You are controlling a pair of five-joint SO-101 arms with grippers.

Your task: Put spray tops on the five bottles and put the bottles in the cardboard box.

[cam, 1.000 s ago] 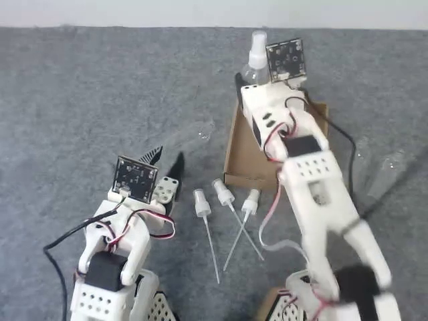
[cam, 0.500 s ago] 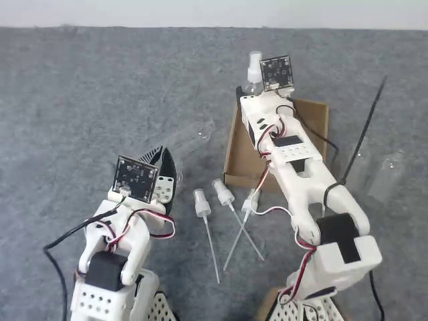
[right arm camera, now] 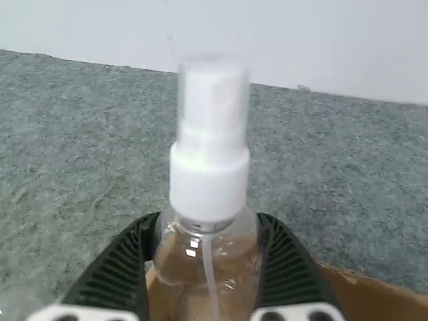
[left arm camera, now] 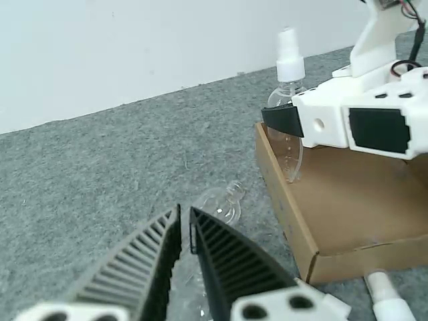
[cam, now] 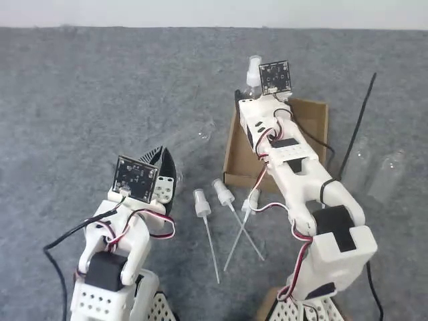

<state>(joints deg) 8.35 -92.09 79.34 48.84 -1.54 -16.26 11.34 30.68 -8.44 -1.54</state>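
Right fingers (right arm camera: 286, 264) clamped on either side of a capped bottle (right arm camera: 208, 257), gripping the shoulder just below the spray top (right arm camera: 210, 167). Bottle upright, standing in the box (cam: 239, 160) at its far corner, base close to the box wall on the left arm's side.

Step, as judged: boxing the first finished bottle. Next move calls for just opening to let go of it.

Left fingers (left arm camera: 221, 257) closed, holding nothing. Just beyond their tips a bare bottle (left arm camera: 217, 204) lies on the counter (cam: 100, 100).

Three loose tops (cam: 222, 190) lie between the arms, near the box's front. Two more bare bottles (cam: 374, 170) sit past its right side.
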